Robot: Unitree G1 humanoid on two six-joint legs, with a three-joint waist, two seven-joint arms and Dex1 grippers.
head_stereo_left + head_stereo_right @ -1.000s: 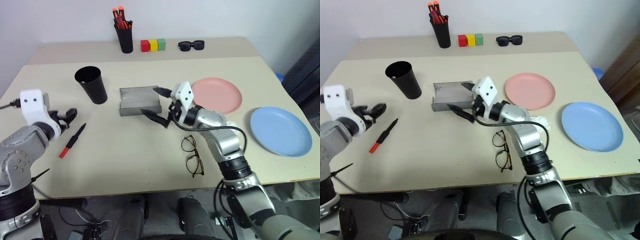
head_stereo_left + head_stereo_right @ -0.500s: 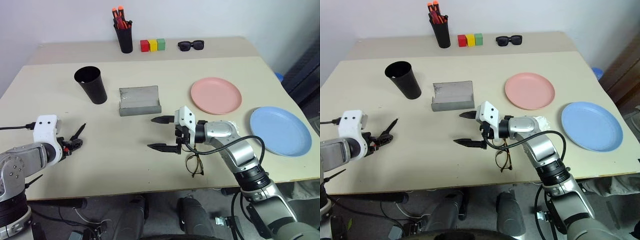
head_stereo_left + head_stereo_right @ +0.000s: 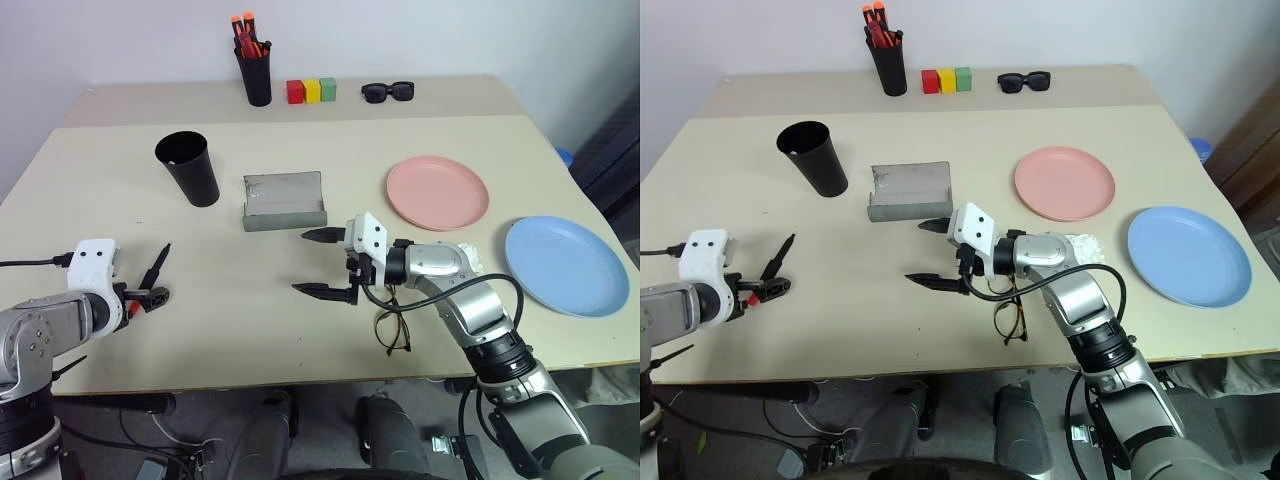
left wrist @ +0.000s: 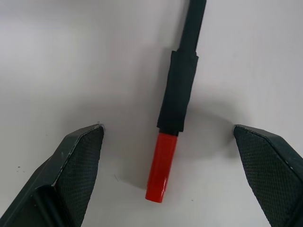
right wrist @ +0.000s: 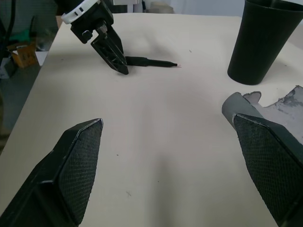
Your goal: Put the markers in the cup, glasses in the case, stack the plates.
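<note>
Straddling a slim black marker (image 4: pixel 181 90) with red end, left gripper (image 4: pixel 170 156) fingers wide, textured.
Hovering mid-table, right gripper (image 3: pixel 318 262) spread wide; beyond, matte tapered cup (image 3: pixel 187 168); grey felt case (image 3: pixel 284 200).

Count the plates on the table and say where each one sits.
2. The pink plate lies right of the grey case. The blue plate lies further right, near the table's right edge, apart from the pink one. None looks hidden.

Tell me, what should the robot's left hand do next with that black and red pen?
Probably lower a little and close on the marker. The left gripper is open with a finger on each side of it, and the marker lies flat on the table, not yet held.
</note>
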